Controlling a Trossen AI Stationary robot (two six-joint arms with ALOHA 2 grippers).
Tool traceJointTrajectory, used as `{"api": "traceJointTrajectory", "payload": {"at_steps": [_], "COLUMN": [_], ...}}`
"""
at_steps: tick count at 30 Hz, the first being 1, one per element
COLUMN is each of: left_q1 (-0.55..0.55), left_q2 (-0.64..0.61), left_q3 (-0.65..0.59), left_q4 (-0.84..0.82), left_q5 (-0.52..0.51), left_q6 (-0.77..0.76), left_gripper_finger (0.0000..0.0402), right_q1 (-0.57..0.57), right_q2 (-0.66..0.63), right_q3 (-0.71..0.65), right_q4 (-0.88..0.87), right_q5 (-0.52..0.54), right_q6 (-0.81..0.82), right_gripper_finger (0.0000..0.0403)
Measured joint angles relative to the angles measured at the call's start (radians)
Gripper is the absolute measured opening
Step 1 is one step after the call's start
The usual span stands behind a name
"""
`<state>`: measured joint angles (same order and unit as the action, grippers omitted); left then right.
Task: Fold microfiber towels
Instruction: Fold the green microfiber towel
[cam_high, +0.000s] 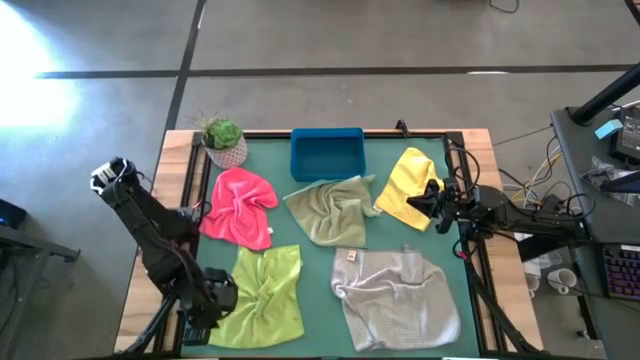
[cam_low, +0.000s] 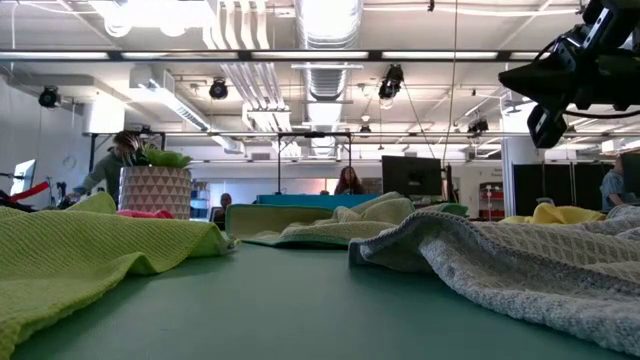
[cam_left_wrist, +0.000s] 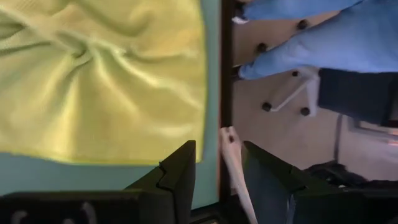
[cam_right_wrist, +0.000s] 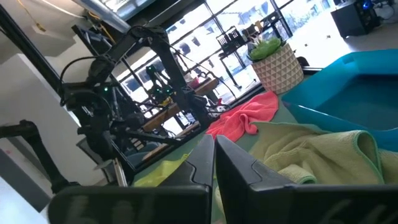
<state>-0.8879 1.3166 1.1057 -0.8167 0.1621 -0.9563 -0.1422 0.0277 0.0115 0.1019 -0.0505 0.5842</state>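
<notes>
Green felt is covering the table (cam_high: 320, 262), and five soft towels are lying on it, all rumpled and none folded yet. The grey towel (cam_high: 395, 297) is the biggest and is sitting at the near right side. The lime towel (cam_high: 260, 297) is lying near left, just beside the left gripper (cam_high: 207, 305). The olive towel (cam_high: 330, 210) is in the middle, touching the blue tray (cam_high: 327, 153) at the far edge. The pink towel (cam_high: 238, 207) is lying left of it, near the potted plant (cam_high: 224, 141). The yellow towel (cam_high: 408, 187) is at the far right.

The right gripper (cam_high: 432, 203) is hanging over the yellow towel's edge with its jaws pressed together, holding nothing. The left gripper is well above the table's near left corner, right over the dark frame edge, with its jaws spread a little and empty.

Here is what could be going wrong. The left jaws are well above the frame, so they could be coming down on it instead of catching the lime towel. The olive towel is right by the grey one's far edge, so pulling one could be dragging the other. The closed right jaws could be pushing the yellow towel off the table instead of grabbing it. The plant could be tipping if the pink towel gets swung wide.
</notes>
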Motion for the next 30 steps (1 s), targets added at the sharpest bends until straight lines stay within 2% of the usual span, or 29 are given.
{"api": "traceJointTrajectory", "payload": {"at_steps": [11, 19, 24, 30], "left_q1": [0.0, 0.0, -0.005, -0.054], "left_q2": [0.02, 0.069, 0.101, 0.156], "left_q3": [-0.013, -0.016, -0.011, -0.005], "left_q4": [0.029, 0.031, 0.056, 0.102], "left_q5": [0.099, 0.208, 0.194, 0.109], "left_q6": [-0.086, -0.119, -0.107, -0.104], "left_gripper_finger": [0.0118, 0.0182, 0.0198, 0.0198], "right_q1": [0.0, 0.0, 0.0, 0.0], "right_q2": [0.0, 0.0, 0.0, 0.0], "right_q3": [0.0, 0.0, 0.0, 0.0], "right_q4": [0.0, 0.003, 0.008, 0.008], "right_q5": [0.0, 0.0, 0.0, 0.0], "right_q6": [0.0, 0.0, 0.0, 0.0], "right_gripper_finger": [0.0009, 0.0009, 0.0009, 0.0009]}}
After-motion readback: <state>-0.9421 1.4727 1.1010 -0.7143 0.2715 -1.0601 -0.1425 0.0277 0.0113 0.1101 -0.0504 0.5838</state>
